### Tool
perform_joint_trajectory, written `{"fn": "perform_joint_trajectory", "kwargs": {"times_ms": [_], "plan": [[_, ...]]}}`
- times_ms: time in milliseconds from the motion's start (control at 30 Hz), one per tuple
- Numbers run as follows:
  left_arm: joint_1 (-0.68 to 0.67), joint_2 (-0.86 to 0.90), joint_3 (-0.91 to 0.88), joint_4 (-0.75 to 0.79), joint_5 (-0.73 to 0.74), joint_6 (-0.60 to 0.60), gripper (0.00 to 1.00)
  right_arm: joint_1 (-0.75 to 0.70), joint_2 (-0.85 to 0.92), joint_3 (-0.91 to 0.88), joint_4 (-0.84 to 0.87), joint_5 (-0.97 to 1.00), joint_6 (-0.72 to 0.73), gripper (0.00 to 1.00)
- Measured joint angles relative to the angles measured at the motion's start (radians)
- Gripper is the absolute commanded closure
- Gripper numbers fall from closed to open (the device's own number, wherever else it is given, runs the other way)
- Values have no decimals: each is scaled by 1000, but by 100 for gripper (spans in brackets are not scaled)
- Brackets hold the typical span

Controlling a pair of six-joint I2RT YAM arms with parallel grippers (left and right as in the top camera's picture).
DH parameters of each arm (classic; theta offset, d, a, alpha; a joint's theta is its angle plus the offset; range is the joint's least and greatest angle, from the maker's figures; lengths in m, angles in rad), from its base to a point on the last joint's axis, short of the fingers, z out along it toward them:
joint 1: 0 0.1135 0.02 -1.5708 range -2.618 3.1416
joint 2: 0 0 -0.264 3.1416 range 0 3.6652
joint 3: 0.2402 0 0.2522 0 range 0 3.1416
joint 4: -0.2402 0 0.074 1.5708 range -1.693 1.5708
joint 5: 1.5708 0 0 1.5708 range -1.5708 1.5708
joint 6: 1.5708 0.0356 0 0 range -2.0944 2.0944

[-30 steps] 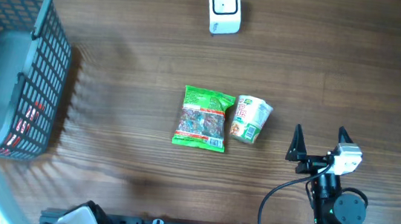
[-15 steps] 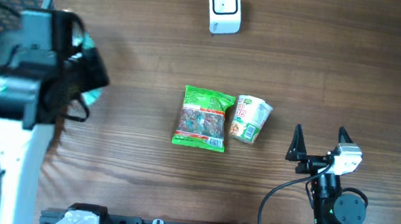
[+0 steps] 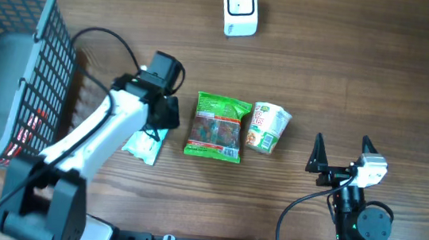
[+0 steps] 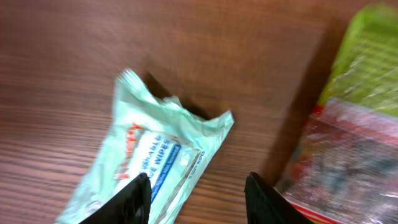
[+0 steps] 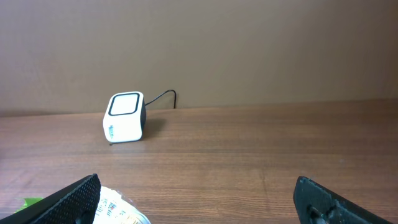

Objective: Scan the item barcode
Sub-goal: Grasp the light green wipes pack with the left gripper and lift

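Observation:
A pale green pack of wipes [image 3: 145, 145] lies flat on the wooden table, just left of a green snack bag [image 3: 216, 127]. My left gripper [image 3: 156, 130] hovers over the pack's upper end. In the left wrist view the wipes pack [image 4: 155, 162] lies partly under the left finger, and the left gripper [image 4: 199, 200] stands open with bare table in its gap. No barcode shows. The white scanner [image 3: 240, 8] stands at the far edge, also seen in the right wrist view [image 5: 125, 117]. My right gripper [image 3: 342, 153] rests wide open near the front right, holding nothing.
A grey mesh basket [image 3: 54, 63] with a few items inside stands at the left. A small instant-noodle cup [image 3: 267, 128] lies on its side against the snack bag [image 4: 354, 124]; the cup's edge [image 5: 118, 210] shows beside my right gripper [image 5: 199, 199].
The left arm swung out of the basket to the table beside the snack bag with the wipes pack. Its jaws have widened and the pack now lies on the table. The right arm stayed still.

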Motion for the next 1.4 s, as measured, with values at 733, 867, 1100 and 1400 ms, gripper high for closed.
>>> {"fn": "perform_joint_trajectory", "kwargs": {"times_ms": [733, 867, 1100, 1400], "plan": [[345, -4, -6, -77, 273, 171, 25, 0, 0, 0, 0, 0, 0, 0], [350, -4, -123, 31, 343, 207, 25, 0, 0, 0, 0, 0, 0, 0], [414, -5, -198, 80, 375, 224, 29, 0, 0, 0, 0, 0, 0, 0], [417, -32, -283, 186, 478, 235, 87, 0, 0, 0, 0, 0, 0, 0]]}}
